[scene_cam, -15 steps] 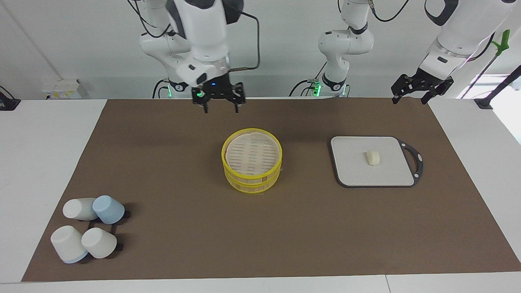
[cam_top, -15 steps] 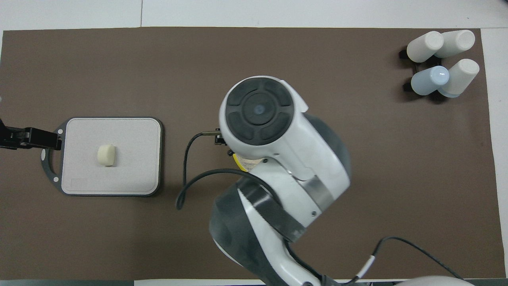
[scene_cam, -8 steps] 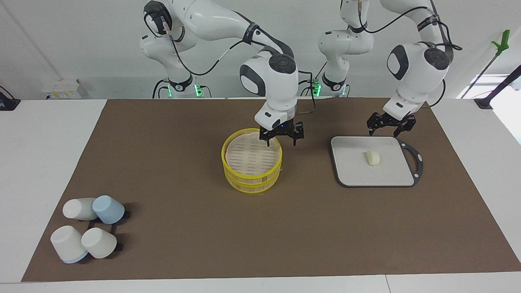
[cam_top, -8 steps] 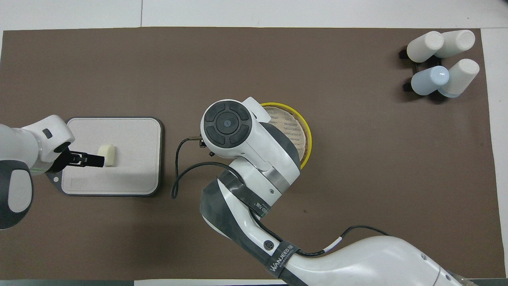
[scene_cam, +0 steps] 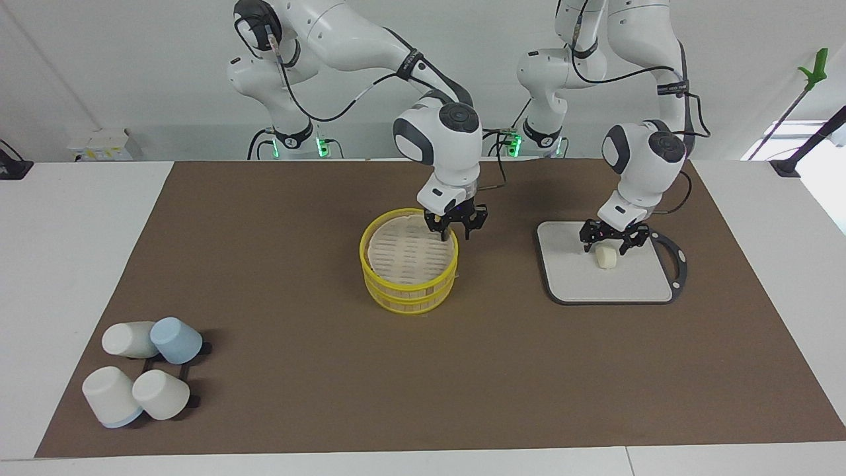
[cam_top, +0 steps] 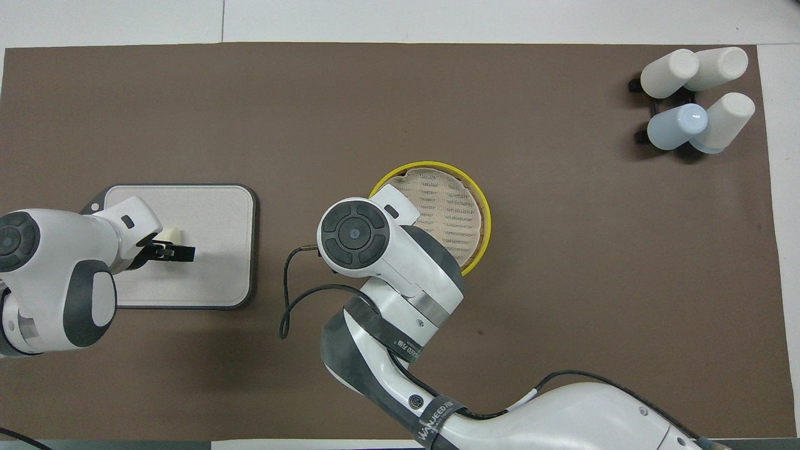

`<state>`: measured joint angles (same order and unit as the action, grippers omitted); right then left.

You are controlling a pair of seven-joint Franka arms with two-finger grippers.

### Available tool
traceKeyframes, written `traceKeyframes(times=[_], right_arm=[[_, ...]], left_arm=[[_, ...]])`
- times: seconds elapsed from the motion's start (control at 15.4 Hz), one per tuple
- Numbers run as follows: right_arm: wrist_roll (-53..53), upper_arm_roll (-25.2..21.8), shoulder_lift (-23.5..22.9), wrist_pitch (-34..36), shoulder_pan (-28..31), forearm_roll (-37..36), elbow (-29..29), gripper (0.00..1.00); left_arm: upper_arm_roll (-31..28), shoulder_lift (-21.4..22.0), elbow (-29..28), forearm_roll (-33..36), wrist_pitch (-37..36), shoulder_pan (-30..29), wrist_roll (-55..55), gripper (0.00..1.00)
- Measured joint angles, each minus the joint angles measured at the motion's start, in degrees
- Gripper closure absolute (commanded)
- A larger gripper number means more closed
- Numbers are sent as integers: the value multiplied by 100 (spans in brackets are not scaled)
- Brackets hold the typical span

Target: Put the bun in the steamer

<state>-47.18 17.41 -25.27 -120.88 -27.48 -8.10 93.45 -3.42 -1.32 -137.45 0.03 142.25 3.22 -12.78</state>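
The bun [scene_cam: 606, 259] lies on the grey board [scene_cam: 575, 277] toward the left arm's end of the table. My left gripper [scene_cam: 606, 248] is open and low over the bun, one finger on each side of its top. In the overhead view only part of the bun [cam_top: 170, 234] shows beside the left gripper [cam_top: 170, 250]. The yellow-rimmed steamer [scene_cam: 410, 297] stands mid-table and holds nothing. My right gripper [scene_cam: 456, 233] is open at the steamer's rim on the side nearer the robots. In the overhead view the right arm covers that gripper and part of the steamer [cam_top: 484, 212].
Several white and blue cups [scene_cam: 145, 373] lie on a black rack at the right arm's end, farther from the robots; they also show in the overhead view [cam_top: 694, 100]. The board [cam_top: 212, 275] has a black rim and handle. A brown mat covers the table.
Both arms came down from near their bases. The left gripper moved over the board and lowered onto the bun. The right gripper lowered to the steamer's rim.
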Motion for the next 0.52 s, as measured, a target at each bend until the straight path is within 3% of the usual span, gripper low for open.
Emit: traceKeyframes(times=[0.13,0.19,0.39,0.52], right_arm=[[101,0,31,228,1,-283,-52,100],[329,18,32,417,-2,-370,-179,100],[1178,-39,82,1851,110,-506,-967,100],[1771,-63,282,2584,512,-460,-1352,100]], left_arm=[[0,1,-2,0,5,0,-10,77],[0,1,-2,0,6,0,-11,83],[0,4,2,0,5,0,-12,83],[0,6,73,0,-104,0,-9,83]])
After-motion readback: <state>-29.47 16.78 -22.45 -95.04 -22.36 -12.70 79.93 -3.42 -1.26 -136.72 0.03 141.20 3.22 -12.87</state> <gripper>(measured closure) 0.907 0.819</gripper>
